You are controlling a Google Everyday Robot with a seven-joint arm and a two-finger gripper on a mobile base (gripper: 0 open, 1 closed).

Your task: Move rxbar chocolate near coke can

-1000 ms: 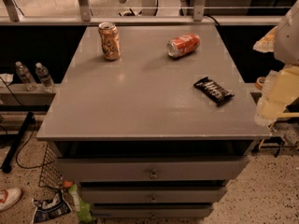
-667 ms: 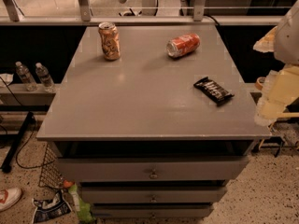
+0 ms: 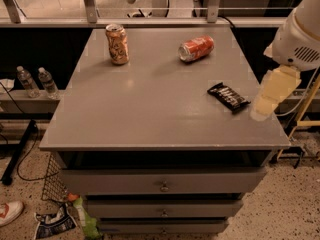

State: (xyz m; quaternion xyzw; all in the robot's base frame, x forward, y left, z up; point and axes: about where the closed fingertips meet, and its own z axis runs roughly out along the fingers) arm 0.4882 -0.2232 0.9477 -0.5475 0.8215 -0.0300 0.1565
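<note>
The rxbar chocolate (image 3: pixel 228 96), a flat black wrapper with white lettering, lies on the right part of the grey table top (image 3: pixel 150 109). The coke can (image 3: pixel 196 48), red with a silver top, lies on its side at the back right, well apart from the bar. My gripper (image 3: pixel 262 109), pale yellow under the white arm housing (image 3: pixel 300 39), hangs at the table's right edge, just right of the bar and not touching it.
A tan-orange patterned can (image 3: pixel 117 44) stands upright at the back left. Drawers (image 3: pixel 162 181) sit under the top. Two water bottles (image 3: pixel 37 82) stand on a low ledge at left. A shoe (image 3: pixel 7 211), a wire basket and litter lie on the floor.
My gripper has shifted a little to the left, closer to the bar. The bar and both cans have not moved.
</note>
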